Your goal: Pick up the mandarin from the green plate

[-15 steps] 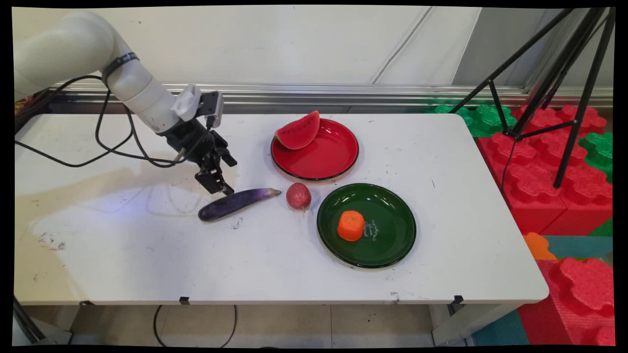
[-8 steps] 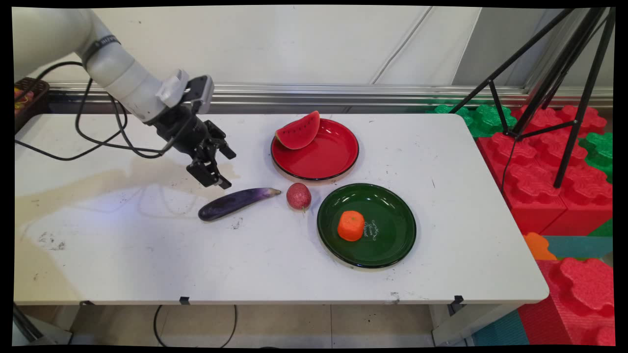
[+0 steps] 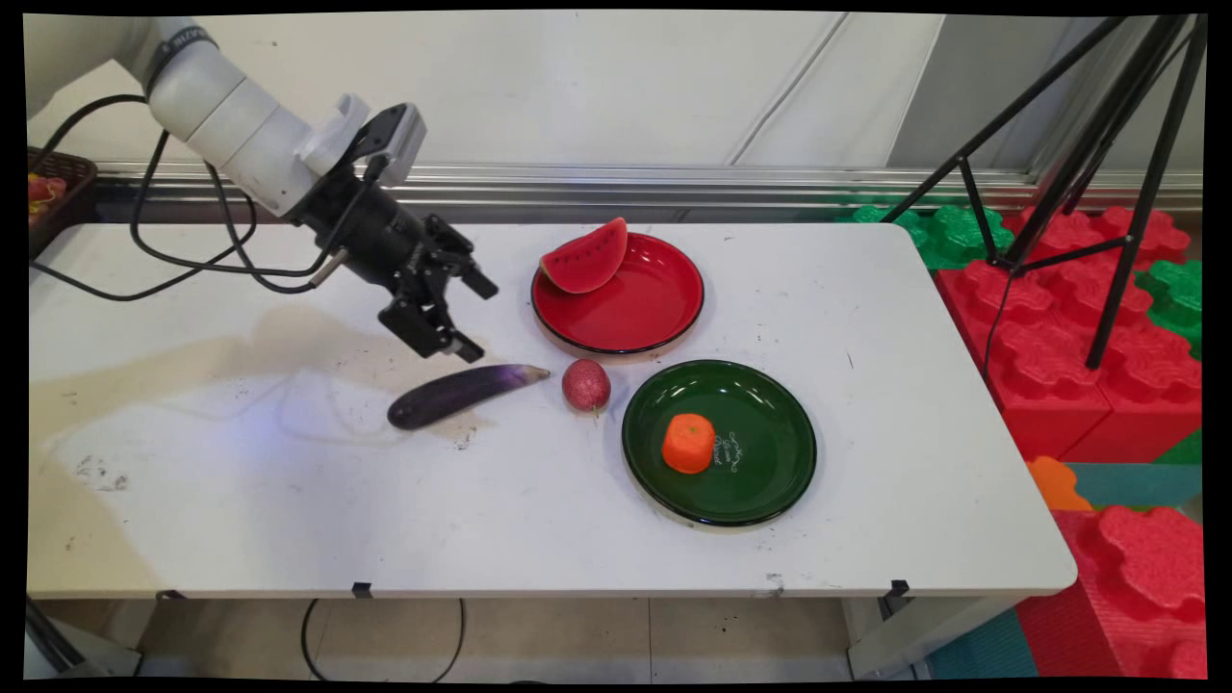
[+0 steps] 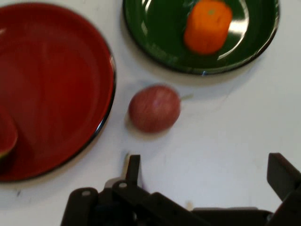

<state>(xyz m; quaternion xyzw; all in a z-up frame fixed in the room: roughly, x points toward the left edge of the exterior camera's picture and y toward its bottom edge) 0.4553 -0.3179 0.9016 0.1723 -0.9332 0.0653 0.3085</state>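
My gripper (image 3: 478, 320) hangs open and empty well above the table, over the stem end of a purple eggplant (image 3: 462, 393) that lies on the white table (image 3: 289, 500). In the hand view the gripper (image 4: 207, 175) points at a round reddish fruit (image 4: 154, 108), which lies between the eggplant and the plates (image 3: 586, 383). A red plate (image 3: 640, 313) holds a watermelon slice (image 3: 584, 258) at its far-left rim. A green plate (image 3: 760, 476) carries an orange piece (image 3: 688, 443). The hand view also shows the red plate (image 4: 56, 84), green plate (image 4: 160, 28) and orange piece (image 4: 208, 26).
Black cables (image 3: 192, 260) hang from the arm over the table's left rear. A dark basket (image 3: 48, 188) stands at the far left edge. A black tripod (image 3: 1088, 144) and red and green foam blocks (image 3: 1059, 327) stand right of the table.
The gripper has risen from the eggplant's left part and swung right toward the red plate, staying open. The eggplant has turned very slightly.
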